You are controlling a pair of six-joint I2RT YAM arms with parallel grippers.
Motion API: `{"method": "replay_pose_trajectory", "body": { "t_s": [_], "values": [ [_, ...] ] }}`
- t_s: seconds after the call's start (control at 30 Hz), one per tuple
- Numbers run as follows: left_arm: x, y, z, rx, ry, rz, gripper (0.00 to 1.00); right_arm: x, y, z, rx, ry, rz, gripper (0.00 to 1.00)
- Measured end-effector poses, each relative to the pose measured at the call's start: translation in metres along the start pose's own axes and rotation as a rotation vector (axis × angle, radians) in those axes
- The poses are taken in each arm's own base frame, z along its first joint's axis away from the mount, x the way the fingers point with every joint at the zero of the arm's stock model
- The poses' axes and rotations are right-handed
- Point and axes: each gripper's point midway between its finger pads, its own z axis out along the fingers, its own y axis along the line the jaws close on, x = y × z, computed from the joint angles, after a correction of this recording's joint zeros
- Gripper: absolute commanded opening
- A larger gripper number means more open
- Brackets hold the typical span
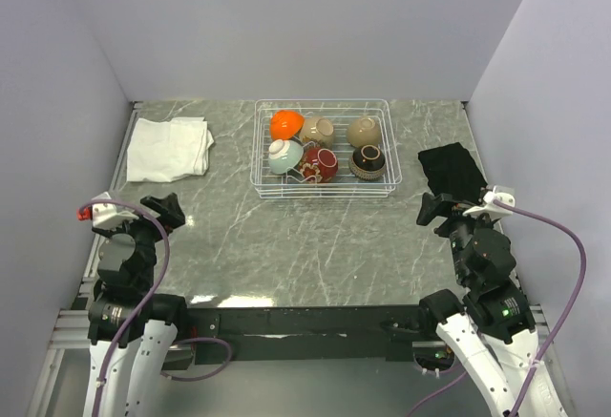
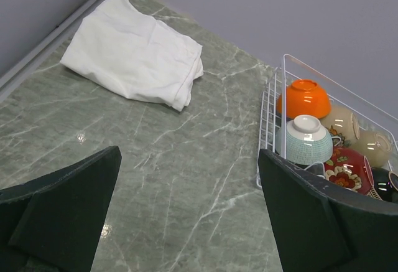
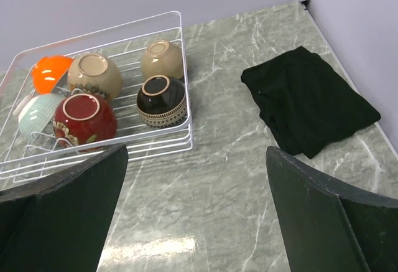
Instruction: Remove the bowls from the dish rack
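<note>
The white wire dish rack (image 1: 263, 150) stands at the table's far middle and holds six bowls, upside down or on their sides. The orange bowl (image 1: 285, 123), a tan bowl (image 1: 319, 130) and another tan bowl (image 1: 364, 132) are in the back row. The pale green bowl (image 1: 284, 156), dark red patterned bowl (image 1: 320, 164) and black-brown bowl (image 1: 368, 161) are in front. My left gripper (image 1: 164, 209) is open and empty at the near left. My right gripper (image 1: 435, 209) is open and empty at the near right. Both are well short of the rack.
A folded white cloth (image 1: 170, 147) lies at the far left. A folded black cloth (image 1: 452, 171) lies at the right, just beyond my right gripper. Grey walls close in the table on three sides.
</note>
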Motion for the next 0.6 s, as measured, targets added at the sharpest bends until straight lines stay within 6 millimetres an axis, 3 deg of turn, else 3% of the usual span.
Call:
{"method": "replay_pose_trajectory", "body": {
  "t_s": [0.23, 0.6],
  "values": [
    [0.011, -0.005, 0.014, 0.002, 0.057, 0.016, 0.99, 0.0, 0.003, -0.001, -0.011, 0.004, 0.022, 1.0],
    [0.061, -0.029, 0.076, 0.017, 0.313, 0.073, 0.99, 0.005, 0.021, 0.003, -0.085, 0.057, 0.047, 1.0]
  ]
}}
